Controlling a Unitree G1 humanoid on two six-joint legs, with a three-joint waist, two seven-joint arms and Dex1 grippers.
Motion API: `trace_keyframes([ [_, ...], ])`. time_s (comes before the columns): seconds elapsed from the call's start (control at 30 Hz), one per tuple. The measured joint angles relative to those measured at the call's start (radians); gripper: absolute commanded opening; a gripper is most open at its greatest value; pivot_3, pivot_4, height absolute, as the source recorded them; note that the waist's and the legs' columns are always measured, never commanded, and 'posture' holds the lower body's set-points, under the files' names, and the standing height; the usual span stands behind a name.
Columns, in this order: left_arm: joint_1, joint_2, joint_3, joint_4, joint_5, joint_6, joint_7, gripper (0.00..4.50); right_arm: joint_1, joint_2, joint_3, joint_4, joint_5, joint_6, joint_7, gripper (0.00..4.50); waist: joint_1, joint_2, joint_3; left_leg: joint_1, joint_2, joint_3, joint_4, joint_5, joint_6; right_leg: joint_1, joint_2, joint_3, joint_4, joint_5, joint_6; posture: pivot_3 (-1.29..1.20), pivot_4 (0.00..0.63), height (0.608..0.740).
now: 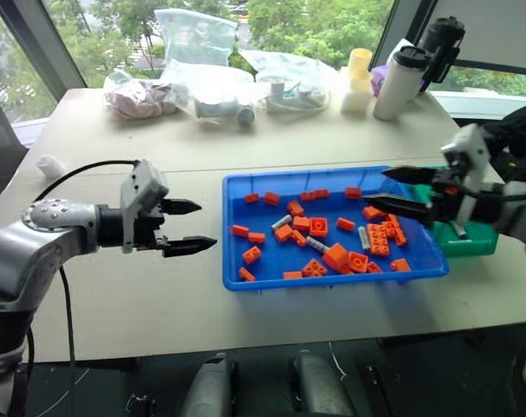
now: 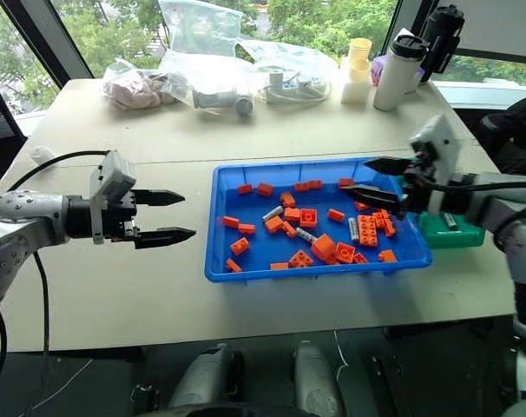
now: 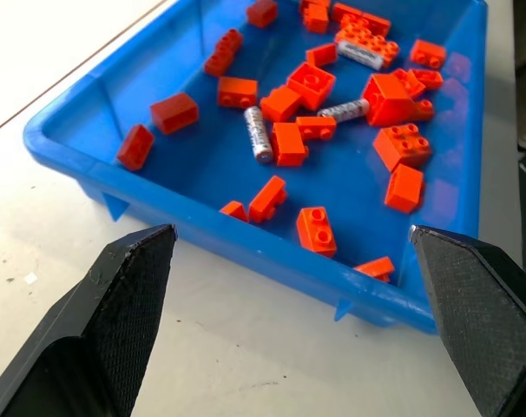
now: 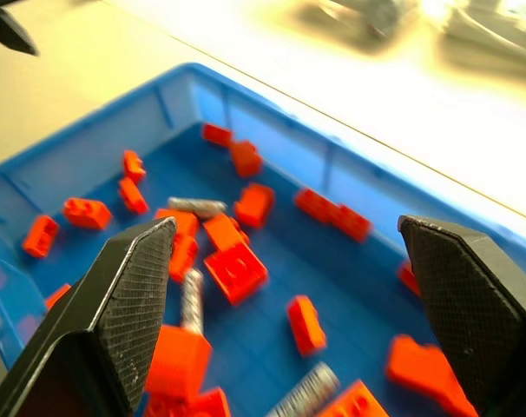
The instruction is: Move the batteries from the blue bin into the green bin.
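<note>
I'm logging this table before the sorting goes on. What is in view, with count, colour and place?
blue bin: one, bright blue, table centre.
batteries: four seen, silver-grey, three inside the blue bin among the bricks, one in the green bin.
toy bricks: many, orange, scattered in the blue bin.
green bin: one, teal-green, against the blue bin's right end.
plastic bags: several, clear, far edge of the table.
bottles: two, one white, one black, far right corner.
left gripper: black fingers, open, over the table left of the blue bin.
right gripper: black fingers, open, above the blue bin's right end.

batteries (image 1: 317,244) in blue bin (image 1: 246,282)
</note>
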Motion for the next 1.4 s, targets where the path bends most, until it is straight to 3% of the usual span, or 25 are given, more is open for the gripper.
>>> trace_keyframes([
  [0.17,-0.066,0.006,-0.031,0.004,0.017,-0.011,-0.054,4.5,-0.158,0.112,0.265,0.118,-0.193,-0.158,0.043,4.27,0.01,0.0,0.0,-0.007,-0.002,0.0,0.001,0.0,0.0,-0.007,-0.002,0.0,0.0,0.0,0.0,0.0,0.15,0.74],
  [0.4,-0.022,-0.05,-0.033,-0.065,0.021,-0.003,0.005,4.5,-0.279,0.211,0.465,0.425,-0.476,-0.478,0.122,4.27,0.001,0.0,0.0,-0.007,-0.002,0.002,0.003,0.0,0.0,-0.008,-0.003,0.0,0.002,0.001,0.002,0.0,0.15,0.74],
  [0.77,0.023,-0.081,0.0,-0.11,0.005,0.014,0.087,4.5,-0.417,0.335,0.544,0.754,-0.722,-0.852,0.125,4.27,0.003,0.0,0.0,-0.007,-0.002,0.001,0.002,0.002,-0.003,-0.01,-0.002,0.001,0.007,0.001,0.001,0.0,0.15,0.74],
  [1.2,0.026,-0.101,0.0,-0.11,0.008,0.009,0.105,4.5,-0.421,0.381,0.553,0.805,-0.78,-0.964,0.23,4.27,-0.001,0.0,0.0,-0.007,-0.002,0.001,0.002,0.002,-0.004,-0.012,-0.002,0.001,0.01,0.001,0.001,0.0,0.15,0.74],
  [1.3,0.026,-0.104,0.0,-0.109,0.009,0.005,0.106,4.5,-0.422,0.413,0.552,0.822,-0.779,-0.969,0.242,3.37,-0.002,0.0,0.0,-0.006,-0.002,0.001,0.002,0.002,-0.004,-0.012,-0.002,0.001,0.011,0.001,0.001,0.0,0.15,0.74],
  [1.4,0.026,-0.11,0.0,-0.109,0.012,0.004,0.106,4.5,-0.426,0.442,0.546,0.865,-0.762,-0.963,0.278,1.91,-0.002,0.0,0.0,-0.006,-0.002,0.001,0.002,0.003,-0.004,-0.012,-0.002,0.001,0.011,0.001,0.001,0.0,0.15,0.74],
])
